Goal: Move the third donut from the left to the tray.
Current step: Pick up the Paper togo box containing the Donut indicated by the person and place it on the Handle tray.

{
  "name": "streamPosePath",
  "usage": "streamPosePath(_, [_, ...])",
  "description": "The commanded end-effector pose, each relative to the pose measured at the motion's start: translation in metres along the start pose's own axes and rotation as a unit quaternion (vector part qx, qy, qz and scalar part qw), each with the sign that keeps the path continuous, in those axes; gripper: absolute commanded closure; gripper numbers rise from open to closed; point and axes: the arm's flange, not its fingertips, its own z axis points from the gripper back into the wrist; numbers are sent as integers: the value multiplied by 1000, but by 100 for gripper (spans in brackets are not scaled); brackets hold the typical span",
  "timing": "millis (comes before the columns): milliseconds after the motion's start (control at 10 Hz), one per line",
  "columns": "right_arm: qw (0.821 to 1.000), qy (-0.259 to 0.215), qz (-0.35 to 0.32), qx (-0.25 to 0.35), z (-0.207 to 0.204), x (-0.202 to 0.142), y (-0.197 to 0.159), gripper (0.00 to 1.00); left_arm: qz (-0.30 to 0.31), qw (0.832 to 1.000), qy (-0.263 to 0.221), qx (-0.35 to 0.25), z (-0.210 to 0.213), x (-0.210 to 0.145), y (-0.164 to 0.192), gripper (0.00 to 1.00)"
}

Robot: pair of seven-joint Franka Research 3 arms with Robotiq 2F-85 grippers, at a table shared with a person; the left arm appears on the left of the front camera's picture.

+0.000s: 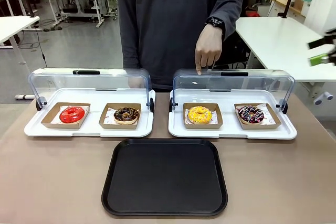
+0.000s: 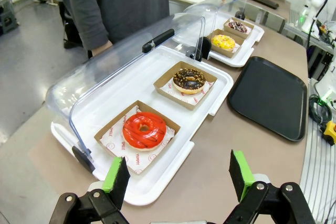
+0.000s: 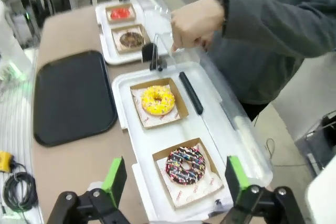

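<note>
On my left, the left end effector (image 2: pixel 178 177) hangs over the worktop (image 1: pixel 52 182) at the end of the left white tray (image 1: pixel 89 132), its green pads spread wide with nothing between them. That tray's clear lid is swung back, and inside sit a red donut (image 1: pixel 72 114) and, to its right, a chocolate donut (image 1: pixel 126 114), each in a cardboard holder.

In the middle, nearer me, the black tray (image 1: pixel 164 177) lies flat.

The right white tray (image 1: pixel 231 134) is open too. The yellow donut (image 1: pixel 200 114) rests in its brown holder (image 1: pixel 202 126) in the left half of this tray, third in the row of 4, with a sprinkled chocolate donut (image 1: pixel 250 114) to its right. The person's hand (image 1: pixel 208 48) points 1 finger down onto the raised lid (image 1: pixel 233 80) just behind the yellow donut.

The right end effector (image 3: pixel 175 179) hovers above the sprinkled donut's end of that tray, pads spread apart and gripping nothing.
</note>
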Motion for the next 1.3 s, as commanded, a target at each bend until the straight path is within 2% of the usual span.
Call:
streamPosePath(0, [994, 107, 22, -27, -60, 31, 39, 0, -4, 1000, -3, -2, 2, 2, 0, 0])
streamPosePath(300, [973, 206, 78, -74, -140, 69, 94, 0, -4, 1000, -3, -2, 2, 2, 0, 0])
streamPosePath(500, [957, 252, 109, -91, -174, 82, 129, 0, -4, 1000, -3, -2, 2, 2, 0, 0])
streamPosePath(600, [957, 252, 109, -98, -181, 84, 137, 0, -4, 1000, -3, -2, 2, 2, 0, 0])
streamPosePath(700, [967, 217, 112, -76, -162, 81, 136, 0, -4, 1000, -3, -2, 2, 2, 0, 0])
streamPosePath(800, [961, 234, 126, -82, -182, 82, 138, 0, -4, 1000, -3, -2, 2, 2, 0, 0])
streamPosePath(1200, [961, 234, 126, -82, -182, 82, 138, 0, -4, 1000, -3, -2, 2, 2, 0, 0])
